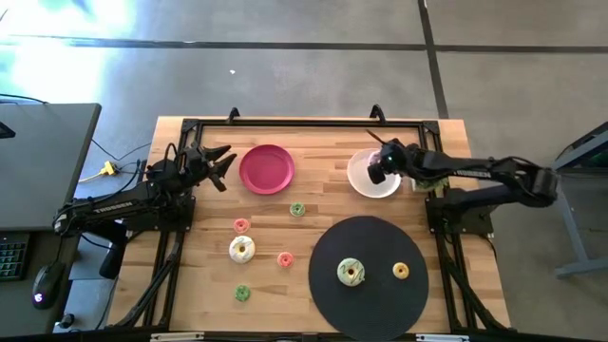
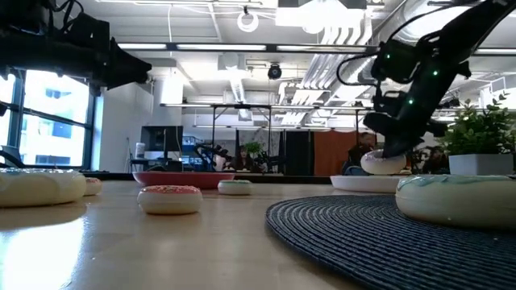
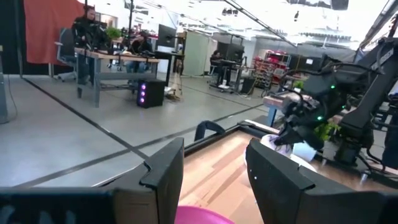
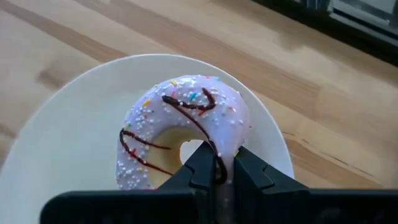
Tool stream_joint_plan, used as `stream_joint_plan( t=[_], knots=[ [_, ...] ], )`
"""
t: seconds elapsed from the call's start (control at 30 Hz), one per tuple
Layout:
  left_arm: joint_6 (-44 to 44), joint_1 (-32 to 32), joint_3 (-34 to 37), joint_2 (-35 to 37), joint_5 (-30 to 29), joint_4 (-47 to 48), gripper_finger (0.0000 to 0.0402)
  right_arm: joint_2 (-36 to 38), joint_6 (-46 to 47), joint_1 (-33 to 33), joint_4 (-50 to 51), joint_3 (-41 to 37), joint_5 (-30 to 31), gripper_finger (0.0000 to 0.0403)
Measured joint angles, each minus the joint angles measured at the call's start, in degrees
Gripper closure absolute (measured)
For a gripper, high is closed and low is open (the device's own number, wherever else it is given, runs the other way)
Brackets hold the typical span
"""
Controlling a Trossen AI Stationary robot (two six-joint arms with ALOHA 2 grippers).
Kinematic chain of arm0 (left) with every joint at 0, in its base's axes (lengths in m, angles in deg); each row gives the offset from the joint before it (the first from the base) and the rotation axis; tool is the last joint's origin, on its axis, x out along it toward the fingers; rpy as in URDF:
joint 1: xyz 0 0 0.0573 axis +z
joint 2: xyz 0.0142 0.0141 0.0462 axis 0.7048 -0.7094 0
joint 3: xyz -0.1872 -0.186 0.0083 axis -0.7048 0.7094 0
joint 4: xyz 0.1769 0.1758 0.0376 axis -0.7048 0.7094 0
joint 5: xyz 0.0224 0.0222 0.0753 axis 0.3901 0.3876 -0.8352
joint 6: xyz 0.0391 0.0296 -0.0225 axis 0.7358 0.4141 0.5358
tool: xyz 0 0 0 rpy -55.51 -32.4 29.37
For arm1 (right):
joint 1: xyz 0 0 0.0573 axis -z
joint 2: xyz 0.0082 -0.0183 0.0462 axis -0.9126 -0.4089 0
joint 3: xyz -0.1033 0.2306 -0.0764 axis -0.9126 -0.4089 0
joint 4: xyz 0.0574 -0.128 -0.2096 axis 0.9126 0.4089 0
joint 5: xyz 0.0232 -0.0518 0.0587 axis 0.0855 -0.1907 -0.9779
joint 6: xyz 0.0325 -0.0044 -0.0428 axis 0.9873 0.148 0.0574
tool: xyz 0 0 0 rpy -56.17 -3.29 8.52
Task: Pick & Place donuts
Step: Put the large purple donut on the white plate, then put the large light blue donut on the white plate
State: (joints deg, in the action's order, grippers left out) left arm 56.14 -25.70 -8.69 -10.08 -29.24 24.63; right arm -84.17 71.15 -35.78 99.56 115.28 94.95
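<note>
My right gripper [image 1: 380, 171] is over the white plate [image 1: 359, 180] at the table's far right, shut on a large donut [image 4: 186, 124] with pale pink frosting, sprinkles and a dark drizzle. My left gripper [image 3: 214, 180] hovers open at the far left, beside the pink plate [image 1: 266, 169], touching nothing. A white-frosted donut [image 1: 242, 249] and small green [image 1: 297, 209], pink [image 1: 240, 225], orange [image 1: 285, 258] and green [image 1: 242, 293] rings lie flat on the wood. A green-frosted donut [image 1: 351, 273] and a yellow ring [image 1: 400, 271] lie on the black disc [image 1: 328, 294]. My right gripper pinches the pink-frosted donut's ring wall [image 4: 225, 144] from above, one finger [image 4: 198, 167] in the hole and the other [image 4: 250, 173] outside. In the low view the donut [image 2: 383, 163] sits level just over the white plate [image 2: 355, 183]; whether it touches the plate I cannot tell.
A dark frame runs along the table's far edge and sides [image 1: 304, 123]. The black disc takes up the near right. Bare wood lies between the two plates [image 1: 323, 176] and along the near left [image 1: 190, 285]. People sit at desks in the room beyond.
</note>
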Motion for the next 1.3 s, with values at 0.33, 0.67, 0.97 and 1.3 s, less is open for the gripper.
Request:
stream_joint_plan(
  t=[0.33, 0.67, 0.97, 1.3],
  knots=[
    [-0.2, 0.0, 0.0, 0.0, 0.01, 0.0, 0.0234, -5.79, -6.06, 2.99, -4.82, -0.07, -2.37, 0.0338],
    [-0.2, 0.0, 0.0, 0.0, 0.03, 0.01, 0.0234, -6.89, -11.43, 3.37, -4.87, 2.64, -4.88, 0.0258],
    [-0.24, 0.0, 0.0, 0.0, 0.74, 0.15, 0.0234, -6.84, -14.16, 3.37, 6.32, 11.43, -5.02, 0.0227],
    [-0.25, -0.01, 0.0, 0.0, 0.76, 0.6, 0.0234, -7.12, -13.78, 3.41, 6.42, 7.84, -6.05, 0.0224]
  ],
)
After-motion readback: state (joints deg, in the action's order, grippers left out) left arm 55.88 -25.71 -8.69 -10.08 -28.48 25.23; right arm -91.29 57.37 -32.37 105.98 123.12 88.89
